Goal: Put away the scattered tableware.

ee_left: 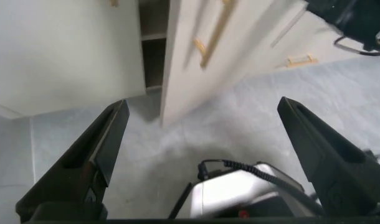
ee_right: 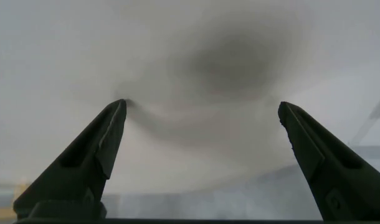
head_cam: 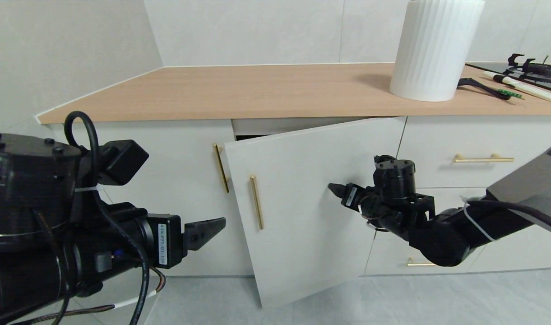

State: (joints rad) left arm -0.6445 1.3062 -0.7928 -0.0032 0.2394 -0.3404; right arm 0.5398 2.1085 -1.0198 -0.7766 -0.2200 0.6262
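Logging final stage: no tableware lying on worktop (head_cam: pixel 257 90) in front; cabinet door (head_cam: pixel 302 203) ajar; my right end effector (ee_right: pixel 202 109) open near its face; left end effector (ee_left: pixel 202 109) open, empty.

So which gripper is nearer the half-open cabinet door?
Right. The right gripper is close against the cabinet door; the left gripper hangs apart, off its handle side.
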